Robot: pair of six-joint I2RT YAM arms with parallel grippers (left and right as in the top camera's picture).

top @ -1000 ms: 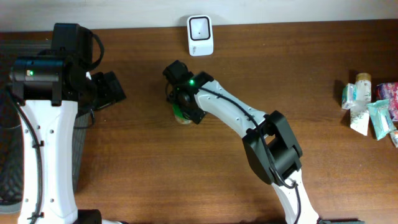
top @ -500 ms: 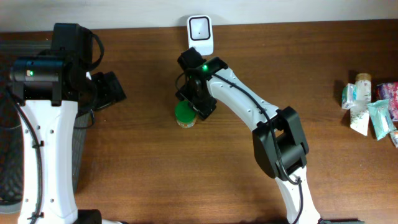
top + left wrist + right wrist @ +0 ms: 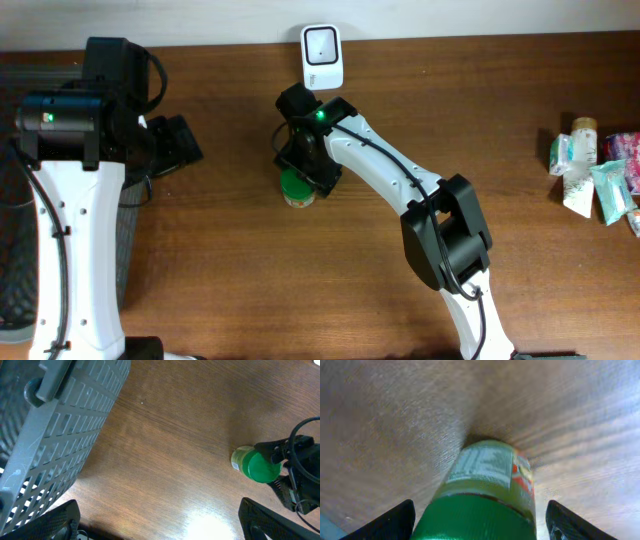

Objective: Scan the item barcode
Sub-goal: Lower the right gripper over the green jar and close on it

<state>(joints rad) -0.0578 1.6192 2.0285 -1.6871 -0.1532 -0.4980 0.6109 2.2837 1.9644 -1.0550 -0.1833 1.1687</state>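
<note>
Right tool (image 3: pixel 481 521) wide astride green-lidded jar (image 3: pixel 489 467), half-hidden overhead; left tool (image 3: pixel 162 527) agape, empty.

brown wood surface (image 3: pixel 200 260) with clutter at both edges
a grey slatted basket (image 3: pixel 60 435) stands at the left edge, partly out of frame; a small cluster of pale green, white and pink packets (image 3: pixel 595 180) lies at the far right edge, well apart from it.
</note>
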